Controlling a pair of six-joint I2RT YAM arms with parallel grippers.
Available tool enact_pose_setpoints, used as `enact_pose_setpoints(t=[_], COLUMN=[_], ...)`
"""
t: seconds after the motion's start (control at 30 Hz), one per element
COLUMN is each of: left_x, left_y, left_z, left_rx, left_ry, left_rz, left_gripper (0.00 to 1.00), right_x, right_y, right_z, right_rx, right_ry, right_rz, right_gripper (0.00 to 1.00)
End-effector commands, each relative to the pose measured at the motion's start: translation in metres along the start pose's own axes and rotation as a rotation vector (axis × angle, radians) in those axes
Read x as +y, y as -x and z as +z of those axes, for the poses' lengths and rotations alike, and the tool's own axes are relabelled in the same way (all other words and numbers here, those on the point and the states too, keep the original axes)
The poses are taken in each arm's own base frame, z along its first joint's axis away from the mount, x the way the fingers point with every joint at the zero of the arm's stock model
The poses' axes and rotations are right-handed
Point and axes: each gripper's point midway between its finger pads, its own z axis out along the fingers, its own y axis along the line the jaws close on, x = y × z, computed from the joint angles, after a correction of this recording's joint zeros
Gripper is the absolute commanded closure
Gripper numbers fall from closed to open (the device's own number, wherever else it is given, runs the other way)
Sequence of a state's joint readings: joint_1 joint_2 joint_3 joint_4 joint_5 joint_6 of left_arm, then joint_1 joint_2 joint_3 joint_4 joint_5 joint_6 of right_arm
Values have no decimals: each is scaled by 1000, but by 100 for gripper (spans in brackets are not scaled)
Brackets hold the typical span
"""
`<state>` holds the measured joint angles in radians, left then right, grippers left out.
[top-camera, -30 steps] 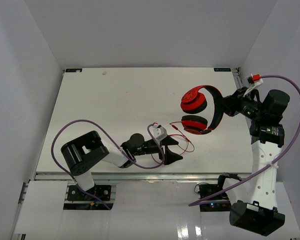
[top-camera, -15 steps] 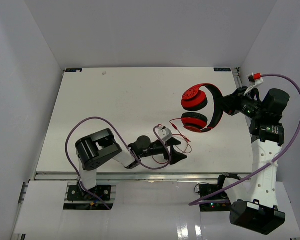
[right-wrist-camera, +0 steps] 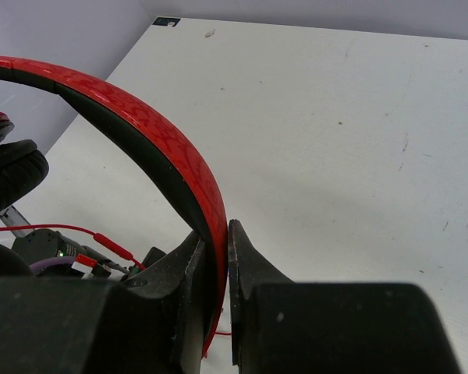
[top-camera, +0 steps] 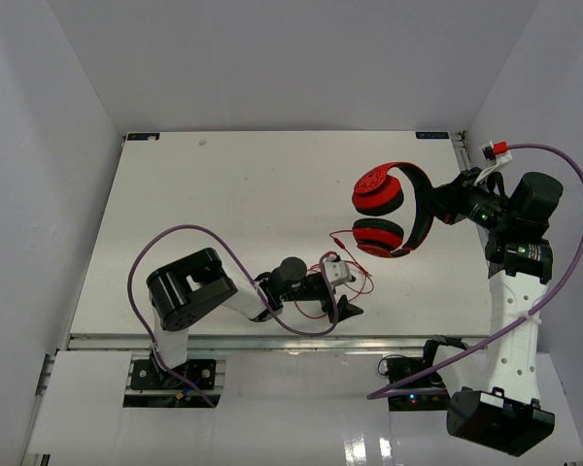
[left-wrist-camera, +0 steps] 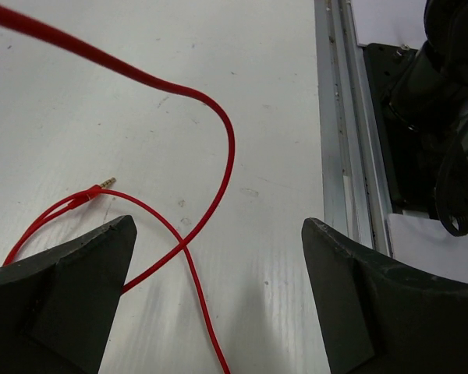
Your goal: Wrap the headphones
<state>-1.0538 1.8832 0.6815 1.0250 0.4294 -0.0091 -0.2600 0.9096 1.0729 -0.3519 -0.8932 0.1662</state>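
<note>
The red headphones point(top-camera: 389, 209) with black padding hang above the table at the right. My right gripper point(top-camera: 439, 207) is shut on their headband point(right-wrist-camera: 183, 175). The thin red cable point(top-camera: 355, 277) runs from the lower earcup down to the table and loops near the front edge. My left gripper point(top-camera: 345, 294) is open, low over the table, with the cable's loops point(left-wrist-camera: 210, 187) lying between and ahead of its fingers. The cable's plug point(left-wrist-camera: 101, 185) lies on the table near the left gripper. Nothing is held in the left gripper.
The table's metal front rail point(left-wrist-camera: 343, 140) runs close to the left gripper. The right arm's base point(left-wrist-camera: 429, 117) sits beyond it. Purple robot cables point(top-camera: 175, 243) arch over the left arm.
My left gripper has moved lower over the cable loops. The headphones and the right arm have stayed still.
</note>
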Motion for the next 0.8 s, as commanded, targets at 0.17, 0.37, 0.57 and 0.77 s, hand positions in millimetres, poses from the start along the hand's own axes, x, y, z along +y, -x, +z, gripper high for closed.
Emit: enact_pose_setpoints(t=[0.17, 0.37, 0.57, 0.77], left_x=[-12, -4, -7, -5], left_y=[5, -8, -13, -16], left_z=[16, 27, 20, -1], left_rx=[-31, 27, 51, 73], left_ry=[-101, -88, -97, -58], left_rz=[-8, -25, -52, -70], left_gripper=[2, 13, 72, 100], right_x=[19, 23, 19, 17], right_y=[20, 21, 19, 15], right_z=[-4, -7, -5, -5], right_rx=[-52, -54, -50, -47], right_ry=[56, 63, 54, 46], right_rz=[-33, -40, -32, -36], right_gripper=[92, 92, 92, 92])
